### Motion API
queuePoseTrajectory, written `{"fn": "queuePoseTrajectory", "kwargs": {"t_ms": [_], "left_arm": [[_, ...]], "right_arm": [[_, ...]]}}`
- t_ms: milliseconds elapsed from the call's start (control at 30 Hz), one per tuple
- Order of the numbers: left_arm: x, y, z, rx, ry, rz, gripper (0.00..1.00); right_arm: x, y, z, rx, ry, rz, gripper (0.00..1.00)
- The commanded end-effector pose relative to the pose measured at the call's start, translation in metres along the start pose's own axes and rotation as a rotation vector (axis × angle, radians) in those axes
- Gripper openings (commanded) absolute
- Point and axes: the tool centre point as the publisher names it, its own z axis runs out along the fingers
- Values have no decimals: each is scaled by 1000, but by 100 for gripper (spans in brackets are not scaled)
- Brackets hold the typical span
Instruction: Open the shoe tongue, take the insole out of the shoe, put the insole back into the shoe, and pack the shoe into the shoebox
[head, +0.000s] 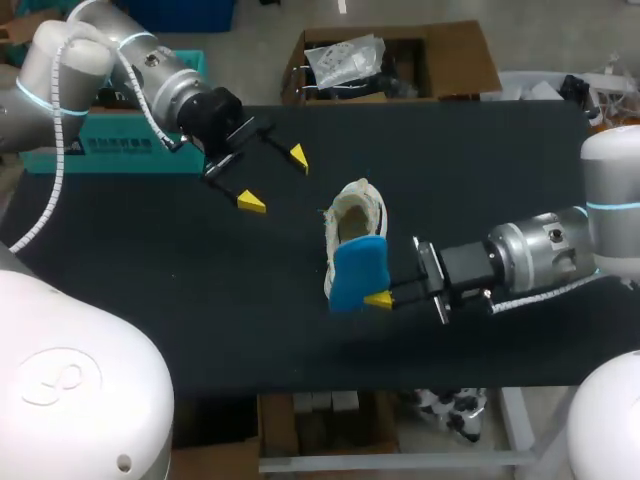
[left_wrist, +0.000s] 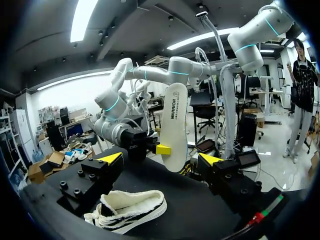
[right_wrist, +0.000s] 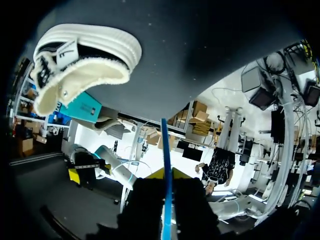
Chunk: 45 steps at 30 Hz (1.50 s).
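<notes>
Mid-task state, insole removed. The shoe rests on the black table near its middle, opening upward and free of both arms. The blue insole is out of the shoe and lifted clear of the table over the shoe's near end. It is clamped edge-on between the two fingers of the right gripper, whose jaws stand nearly closed on the thin sheet. The left wrist view shows its pale top face held upright above the shoe. The left gripper hovers well apart from the shoe on its far left side, jaws spread wide and holding nothing. The removal step thus appears complete, and the tongue is presumably opened, though its position cannot be made out. What remains is to put the insole back into the shoe and to pack the shoe. A teal box at the table's far left edge, behind the left arm, is probably the shoebox. Whether it stands open cannot be told.
</notes>
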Motion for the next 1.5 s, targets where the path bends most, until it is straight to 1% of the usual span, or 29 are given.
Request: {"fn": "queuePoseTrajectory", "kwargs": {"t_ms": [33,133,200,300,433,600,1500], "left_arm": [[-15,12,-10,15,456,140,100],[-14,15,-11,25,499,146,100],[-16,19,-12,23,497,133,100],[-17,24,-16,35,518,124,100],[-16,29,-19,55,528,116,100],[-15,29,-20,67,527,117,100],[-15,29,-20,67,527,117,100]], "right_arm": [[-11,-6,-1,-2,-19,-17,0],[-16,-7,-2,16,-28,-36,0],[-18,-6,-2,18,-34,-39,0],[-19,-7,-3,25,-57,-58,0],[-20,-7,-3,50,-93,-63,0],[-21,-7,-3,91,-155,-69,0],[-21,-7,-3,91,-155,-69,0]]}}
